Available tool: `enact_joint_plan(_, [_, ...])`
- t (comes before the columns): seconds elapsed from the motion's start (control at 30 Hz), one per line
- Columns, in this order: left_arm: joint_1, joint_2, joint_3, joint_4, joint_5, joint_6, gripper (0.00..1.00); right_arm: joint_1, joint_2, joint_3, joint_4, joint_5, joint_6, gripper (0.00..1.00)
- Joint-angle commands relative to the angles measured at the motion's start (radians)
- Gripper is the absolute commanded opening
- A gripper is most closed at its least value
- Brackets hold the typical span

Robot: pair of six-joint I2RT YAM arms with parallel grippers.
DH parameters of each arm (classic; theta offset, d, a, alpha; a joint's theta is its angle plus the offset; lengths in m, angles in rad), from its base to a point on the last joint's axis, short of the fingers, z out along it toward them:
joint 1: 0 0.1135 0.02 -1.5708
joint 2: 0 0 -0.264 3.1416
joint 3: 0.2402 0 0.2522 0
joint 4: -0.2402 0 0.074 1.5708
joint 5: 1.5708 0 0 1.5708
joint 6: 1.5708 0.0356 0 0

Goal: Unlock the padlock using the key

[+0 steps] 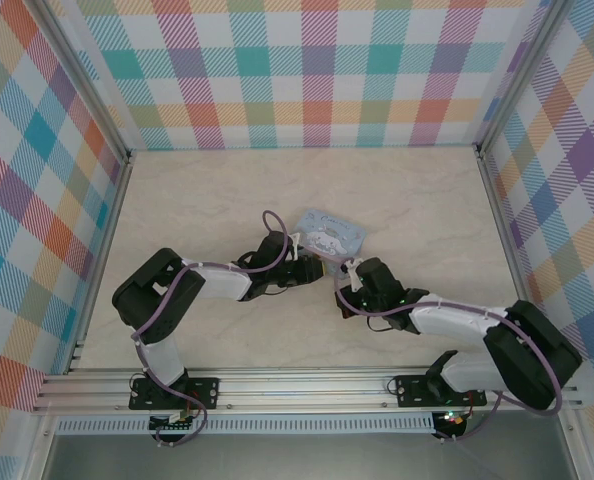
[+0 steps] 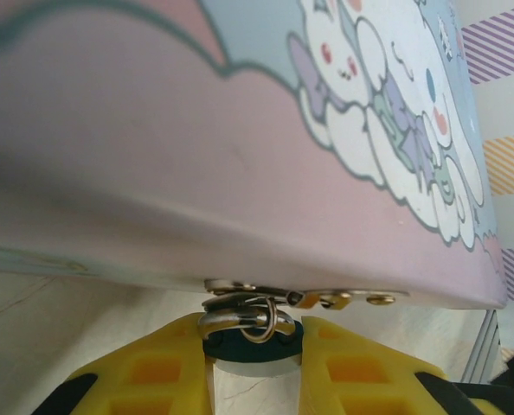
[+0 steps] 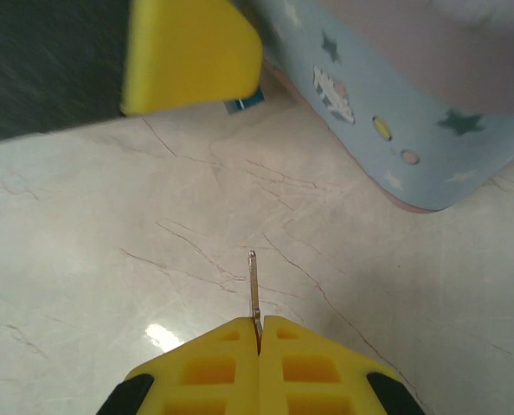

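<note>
The padlock's blue body point(image 2: 253, 348) sits pinched between the yellow fingers of my left gripper point(image 2: 257, 335), right under the tin's front edge. Its silver shackle point(image 2: 231, 318) and a small ring hang from the tin's metal hasp point(image 2: 302, 297). In the top view my left gripper point(image 1: 320, 268) is at the near side of the tin point(image 1: 329, 235). My right gripper point(image 3: 260, 323) is shut on the key point(image 3: 253, 285), whose thin blade sticks straight out past the fingertips above the table. It point(image 1: 346, 288) hovers just right of the left gripper, a short gap from the padlock point(image 3: 245, 103).
The pale-blue cartoon tin point(image 3: 413, 112) lies close ahead on the right in the right wrist view, with the left gripper's yellow finger point(image 3: 188, 52) at upper left. Checked walls enclose the marble tabletop point(image 1: 197, 200); open surface lies left and behind the tin.
</note>
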Motion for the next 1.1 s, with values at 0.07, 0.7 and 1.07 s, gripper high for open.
enact_joint_plan(0.07, [-0.012,-0.056,0.032,0.009,0.019,-0.047,0.18,0.019,0.050,0.031,0.093,0.063,-0.043,0.00])
enact_joint_plan(0.7, [-0.027,-0.087,0.043,-0.038,-0.021,-0.073,0.16,0.003,0.085,0.049,0.185,0.049,-0.177,0.00])
enact_joint_plan(1.07, [-0.027,-0.086,0.035,-0.033,-0.019,-0.073,0.16,-0.023,0.113,0.098,0.168,0.041,-0.188,0.00])
